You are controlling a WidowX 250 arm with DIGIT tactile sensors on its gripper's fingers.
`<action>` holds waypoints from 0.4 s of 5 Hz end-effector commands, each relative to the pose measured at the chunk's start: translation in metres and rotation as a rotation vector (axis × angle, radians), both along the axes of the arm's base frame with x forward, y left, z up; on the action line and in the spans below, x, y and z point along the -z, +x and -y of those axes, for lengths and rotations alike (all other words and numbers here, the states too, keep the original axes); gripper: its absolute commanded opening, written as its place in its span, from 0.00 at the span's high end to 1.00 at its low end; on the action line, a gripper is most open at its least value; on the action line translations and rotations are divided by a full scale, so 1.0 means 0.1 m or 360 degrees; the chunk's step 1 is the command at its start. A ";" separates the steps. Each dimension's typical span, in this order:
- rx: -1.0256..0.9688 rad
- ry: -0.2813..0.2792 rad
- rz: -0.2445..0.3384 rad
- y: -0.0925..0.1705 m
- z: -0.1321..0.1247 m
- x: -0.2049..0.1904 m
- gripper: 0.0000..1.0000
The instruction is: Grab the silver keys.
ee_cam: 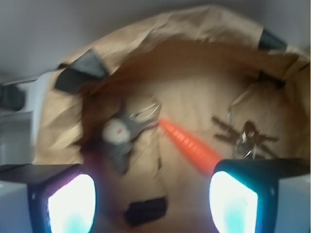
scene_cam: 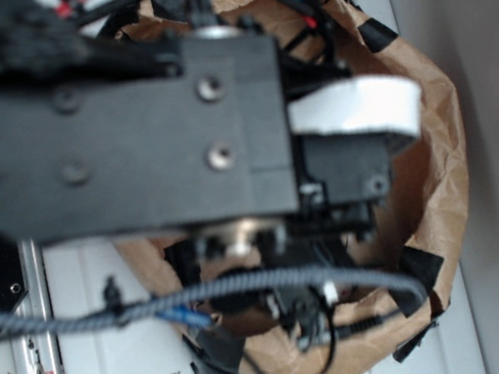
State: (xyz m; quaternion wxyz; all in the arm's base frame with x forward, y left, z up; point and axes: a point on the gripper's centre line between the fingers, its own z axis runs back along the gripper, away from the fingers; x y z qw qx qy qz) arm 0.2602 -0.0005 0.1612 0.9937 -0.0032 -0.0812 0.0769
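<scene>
I'm in the approach step. My pincer [ee_cam: 151,204] hangs wide open and empty above the brown paper bin [ee_cam: 194,29]. The silver keys [ee_cam: 245,136] lie on the bin floor at right, just past the orange carrot [ee_cam: 187,143]. Next I'd need to shift right over them, then descend and close.
</scene>
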 end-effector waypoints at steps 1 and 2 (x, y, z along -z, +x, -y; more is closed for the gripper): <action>-0.0151 0.0338 0.0101 -0.27 -0.38 0.01 0.00; -0.0198 0.0418 0.0077 -0.31 -0.47 0.10 0.00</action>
